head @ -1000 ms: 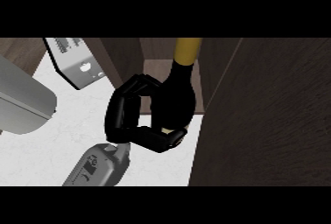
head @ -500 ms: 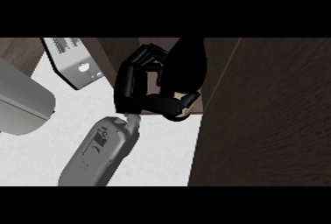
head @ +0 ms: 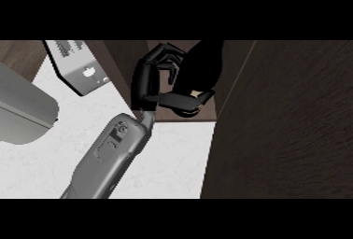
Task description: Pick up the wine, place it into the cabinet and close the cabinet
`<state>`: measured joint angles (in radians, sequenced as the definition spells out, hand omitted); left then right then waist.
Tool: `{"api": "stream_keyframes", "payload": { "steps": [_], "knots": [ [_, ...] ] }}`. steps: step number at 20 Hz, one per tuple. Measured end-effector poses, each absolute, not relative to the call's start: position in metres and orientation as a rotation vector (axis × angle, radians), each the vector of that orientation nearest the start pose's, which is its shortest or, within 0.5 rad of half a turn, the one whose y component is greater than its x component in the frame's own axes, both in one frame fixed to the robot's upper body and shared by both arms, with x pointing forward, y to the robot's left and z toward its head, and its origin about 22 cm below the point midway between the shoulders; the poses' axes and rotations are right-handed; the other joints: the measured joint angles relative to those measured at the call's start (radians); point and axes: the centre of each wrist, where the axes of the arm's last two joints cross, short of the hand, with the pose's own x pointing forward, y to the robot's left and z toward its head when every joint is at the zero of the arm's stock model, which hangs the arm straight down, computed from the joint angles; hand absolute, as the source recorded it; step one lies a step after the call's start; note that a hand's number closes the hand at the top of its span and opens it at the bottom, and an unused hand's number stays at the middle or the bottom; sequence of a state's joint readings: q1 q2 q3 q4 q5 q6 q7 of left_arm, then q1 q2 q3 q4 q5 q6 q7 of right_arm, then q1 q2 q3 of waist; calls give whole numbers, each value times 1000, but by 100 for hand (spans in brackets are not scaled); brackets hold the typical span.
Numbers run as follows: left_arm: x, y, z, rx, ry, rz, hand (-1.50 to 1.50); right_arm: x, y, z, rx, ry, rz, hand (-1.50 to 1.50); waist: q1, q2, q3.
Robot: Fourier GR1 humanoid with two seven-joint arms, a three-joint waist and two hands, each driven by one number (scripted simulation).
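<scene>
So we're at the placing step: our left hand (head: 162,77) has its fingers curled round the dark wine (head: 200,70) bottle, already inside the open cabinet (head: 289,116). It's probably resting on the shelf, hard to tell. Next we let go, back out, shut the door.
</scene>
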<state>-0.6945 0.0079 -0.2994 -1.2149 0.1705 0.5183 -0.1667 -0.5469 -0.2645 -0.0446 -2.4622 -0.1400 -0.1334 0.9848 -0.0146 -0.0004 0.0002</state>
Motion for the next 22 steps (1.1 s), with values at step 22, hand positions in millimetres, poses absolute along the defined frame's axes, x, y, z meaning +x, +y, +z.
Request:
{"api": "stream_keyframes", "payload": {
  "steps": [22],
  "knots": [
    [372,71,29,42,-1908,-67,150,168,-207,285,134,-1979,241,-150,-13,3,-1]
  ]
}}
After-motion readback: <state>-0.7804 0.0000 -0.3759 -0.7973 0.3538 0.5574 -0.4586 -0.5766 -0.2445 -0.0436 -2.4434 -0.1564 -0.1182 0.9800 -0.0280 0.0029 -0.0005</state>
